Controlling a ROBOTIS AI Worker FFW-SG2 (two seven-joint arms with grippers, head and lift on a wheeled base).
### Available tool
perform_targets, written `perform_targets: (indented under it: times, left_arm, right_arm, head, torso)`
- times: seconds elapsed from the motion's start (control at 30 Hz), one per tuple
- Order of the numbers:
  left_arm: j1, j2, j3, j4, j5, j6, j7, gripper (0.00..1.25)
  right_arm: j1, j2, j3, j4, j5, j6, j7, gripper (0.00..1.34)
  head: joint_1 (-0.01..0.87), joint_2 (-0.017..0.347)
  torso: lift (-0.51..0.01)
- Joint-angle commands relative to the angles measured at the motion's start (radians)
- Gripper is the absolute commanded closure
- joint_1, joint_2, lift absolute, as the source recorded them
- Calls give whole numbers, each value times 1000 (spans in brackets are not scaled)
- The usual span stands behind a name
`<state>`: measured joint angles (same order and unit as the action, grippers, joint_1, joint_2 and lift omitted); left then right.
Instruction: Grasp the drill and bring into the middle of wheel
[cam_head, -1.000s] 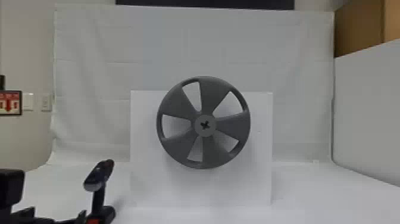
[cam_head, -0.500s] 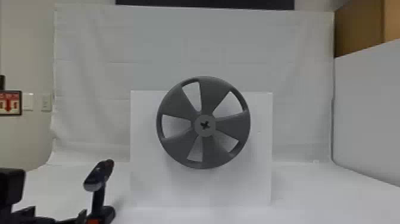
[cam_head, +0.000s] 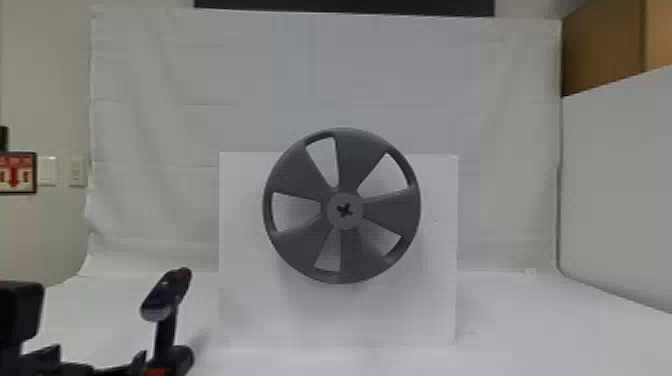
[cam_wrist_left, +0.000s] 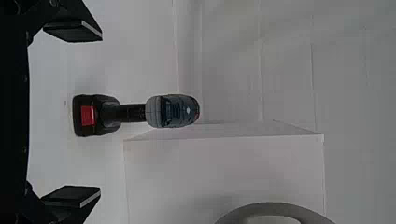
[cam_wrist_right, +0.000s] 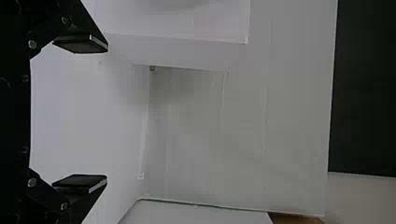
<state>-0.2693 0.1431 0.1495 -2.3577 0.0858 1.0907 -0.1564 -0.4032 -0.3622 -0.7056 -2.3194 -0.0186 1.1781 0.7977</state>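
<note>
Two things matter most to us, the drill (cam_head: 165, 300) and the wheel (cam_head: 295, 177), and compared with a second ago both hold the same places in the head view. The left gripper (cam_head: 102, 351), too, sits almost exactly where it was.

We see the drill upright on the white tabletop (cam_head: 515, 325), beside the left edge of the white box (cam_head: 250, 300) and near its lower front left corner. In the left wrist view, the left gripper (cam_wrist_left: 100, 113) has its two fingers spread wide, the drill lined up with the gap and apart from both pads. The wheel is mounted at the box's front face, between the left and right edges, its rim rising above the top edge.

Our right gripper (cam_wrist_right: 107, 113) also has its fingers spread, facing the box's right side and the tabletop beside it.
</note>
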Motion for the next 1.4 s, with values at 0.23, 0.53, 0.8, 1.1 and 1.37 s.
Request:
perform_targets:
  times: [0.23, 0.53, 0.8, 1.1, 1.37]
  left_arm:
    - [1, 0, -1, 0, 0, 0, 0, 121]
    - [-1, 0, -2, 0, 0, 0, 0, 121]
    - [-1, 0, -2, 0, 0, 0, 0, 121]
    - [-1, 0, -2, 0, 0, 2, 0, 121]
    - [-1, 0, -2, 0, 0, 3, 0, 121]
  right_arm:
    - [1, 0, 0, 0, 0, 0, 0, 291]
    - [1, 0, 0, -2, 0, 0, 0, 291]
    - [0, 0, 0, -2, 0, 0, 0, 291]
    - [0, 0, 0, -2, 0, 0, 0, 291]
    - [0, 0, 0, -2, 0, 0, 0, 291]
  head:
    - [0, 0]
    - [0, 0]
    - [0, 0]
    - [0, 0]
    - [0, 0]
  torso:
    - [-406]
    - [-406]
    - [-406]
    - [-406]
    - [-406]
